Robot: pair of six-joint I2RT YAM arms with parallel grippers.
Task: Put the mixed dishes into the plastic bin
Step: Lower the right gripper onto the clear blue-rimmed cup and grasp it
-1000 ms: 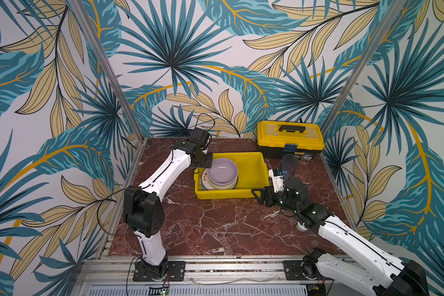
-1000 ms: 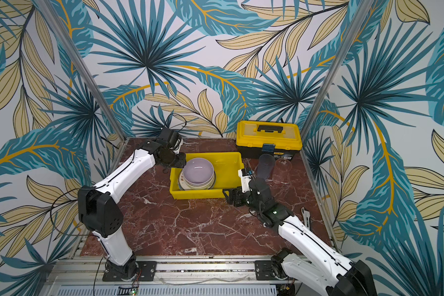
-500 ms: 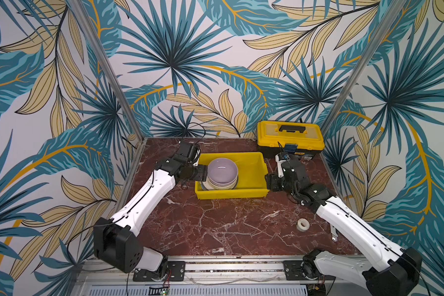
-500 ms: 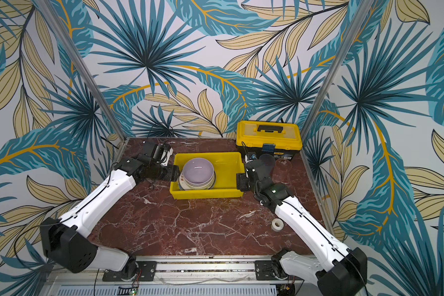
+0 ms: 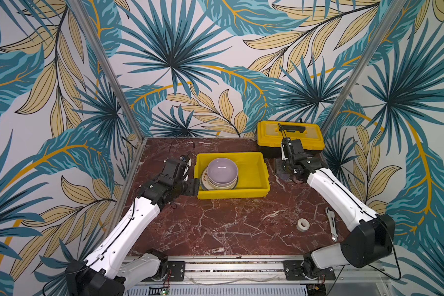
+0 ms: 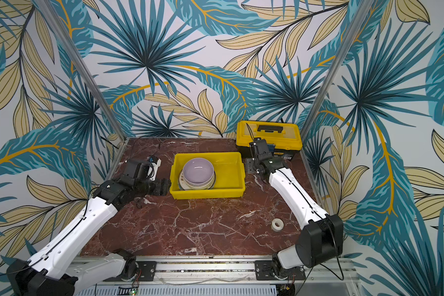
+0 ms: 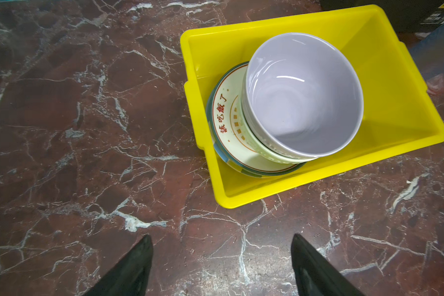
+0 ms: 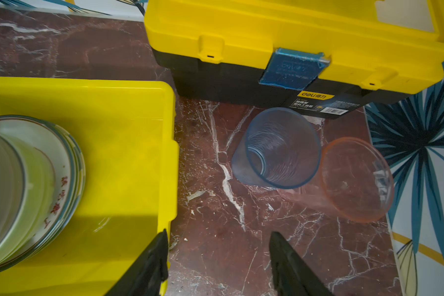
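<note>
Blue tumbler (image 8: 277, 148): standing between yellow bin (image 8: 139, 84) and orange tumbler (image 8: 356, 179).
Handling: likely light, slick, thin; pinching over the rim wall.
Right gripper (image 8: 218, 233): hovering nearby, jaws spread, empty.
Left gripper (image 7: 221, 237): jaws spread, empty.

We count one bin (image 5: 254, 164); two bowls, a lilac bowl (image 7: 303, 102) and a pale green bowl (image 7: 255, 144); at least two plates, a lettered plate (image 7: 226, 120) and a striped plate (image 7: 218, 150); two tumblers, a bluish tumbler (image 8: 277, 148) and an orange tumbler (image 8: 356, 179); one toolbox (image 5: 267, 133), one tape roll (image 5: 303, 224), one wrench (image 5: 331, 225).

Bright even light, soft shadows, sharp
</note>
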